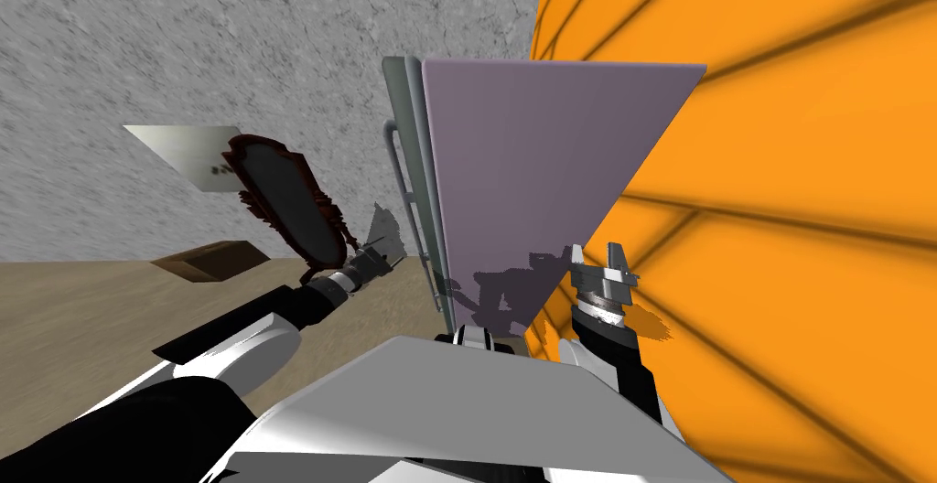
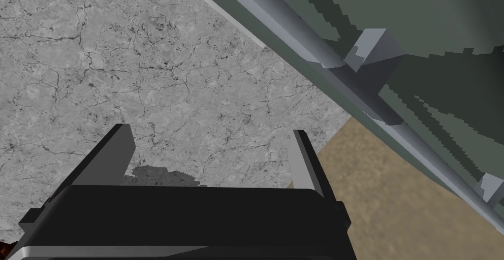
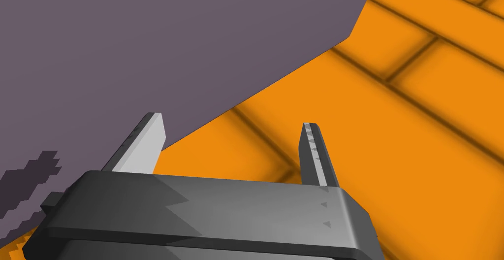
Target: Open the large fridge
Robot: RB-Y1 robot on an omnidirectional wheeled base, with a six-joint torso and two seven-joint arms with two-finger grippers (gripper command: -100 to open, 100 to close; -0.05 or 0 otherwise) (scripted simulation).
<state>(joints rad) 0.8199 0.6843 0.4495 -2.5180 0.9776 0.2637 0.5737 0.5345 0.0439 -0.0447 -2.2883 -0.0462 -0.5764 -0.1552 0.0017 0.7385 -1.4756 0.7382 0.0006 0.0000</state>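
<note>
L to R. Grey wall (image 1: 137, 66), crack-veined, stone-like, w/ a pale slanted panel (image 1: 183, 153) bearing dark marks too small to read. Just beside it hangs a dark oval (image 1: 285, 198) in a ragged dark-red frame; below, a flat brown box (image 1: 212, 260) lies on the tan floor (image 1: 91, 304). Left gripper (image 1: 382, 251) (image 2: 211, 134): thin blade fingers (image 2: 112, 161) stand apart w/ nothing between, aimed at the grey wall, near the door side of the fridge. Large fridge (image 1: 540, 176), centre, directly ahead of the robot and between both grippers: a tall flat-sided box. Its grey-green door (image 1: 416, 157) (image 2: 443, 20) is seen edge-on. The door carries a long pale-grey tube handle (image 1: 395, 162) (image 2: 315, 57) on blocky square brackets, which runs close beside the left gripper, not touching. The fridge's broad side is matte mauve (image 3: 147, 50), plain, w/ a jagged shadow at its foot. Right gripper (image 1: 596, 253) (image 3: 231, 121): fingers apart, empty, at the mauve side's far lower edge. Behind it, an orange wall (image 1: 805, 185) (image 3: 403, 104), brick-patterned w/ dark joint lines.
</note>
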